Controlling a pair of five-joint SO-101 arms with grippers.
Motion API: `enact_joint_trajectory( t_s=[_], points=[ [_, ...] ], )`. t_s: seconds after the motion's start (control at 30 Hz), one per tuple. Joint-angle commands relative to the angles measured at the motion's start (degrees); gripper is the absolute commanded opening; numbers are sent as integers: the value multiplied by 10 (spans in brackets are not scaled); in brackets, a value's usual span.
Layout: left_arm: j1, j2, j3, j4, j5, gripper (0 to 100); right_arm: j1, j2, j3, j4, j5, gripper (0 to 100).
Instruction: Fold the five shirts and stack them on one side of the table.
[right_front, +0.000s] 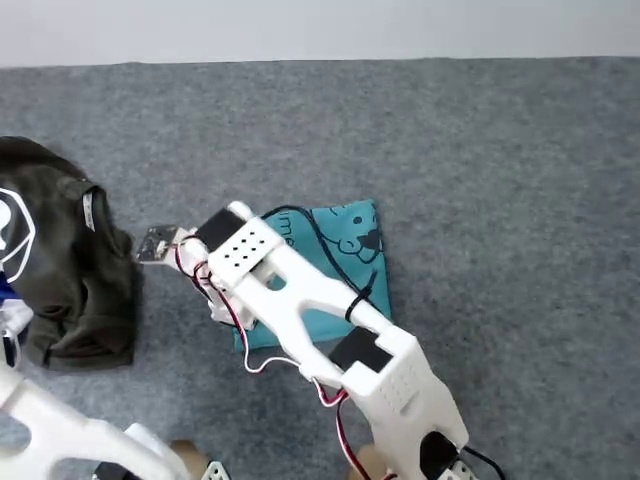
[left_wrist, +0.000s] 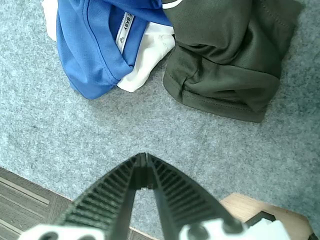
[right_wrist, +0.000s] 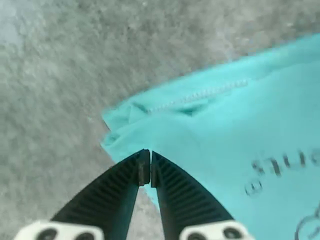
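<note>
While the teal shirt (right_front: 350, 250) is seen from the high view lying folded near the middle of the grey table (right_front: 500, 150), the right arm (right_front: 300, 290) is stretched across its nearer part, and a dark olive shirt (right_front: 70, 270) is heaped well apart on the left arm's side; the fold could be dragged open if the arm were swept sideways with cloth caught beneath it. From the left wrist view, the left gripper (left_wrist: 146, 165) is shown fully closed with nothing held; the dark olive shirt (left_wrist: 225, 50), a blue shirt (left_wrist: 90, 45) and a white shirt (left_wrist: 145, 60) are bunched together beyond its tips, apart from them, and this loose pile could be toppled or tangled if another shirt were set on it carelessly. From the right wrist view, the right gripper (right_wrist: 145, 167) is closed as well, and no fabric can be made out between its jaws; the tips are placed just over the teal shirt's (right_wrist: 225, 140) corner, beside its edge; should only the top layer be pinched there, the fold would likely be undone.
</note>
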Motion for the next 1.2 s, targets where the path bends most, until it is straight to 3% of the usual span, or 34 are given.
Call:
enact_joint_trajectory(
  t_s=[0.0,0.2,0.4,0.5,0.63,0.73,1.17],
  points=[
    [-1,-13,-2,0,-1,7,40,-62,-30,38,-4,9],
    [-4,-13,-2,0,-1,7,124,-118,-30,73,-74,9],
    [-4,-13,-1,0,-1,7,219,-122,-30,41,-145,9],
    [-4,-13,-1,0,-1,7,245,-113,-30,18,-174,64],
    [-4,-12,-1,0,-4,7,260,-78,-30,10,-268,292],
    [-2,-12,-1,0,-4,7,258,-54,-30,11,-360,401],
    [0,-12,-1,-1,-4,8,249,48,-30,-56,-396,417]
  ],
)
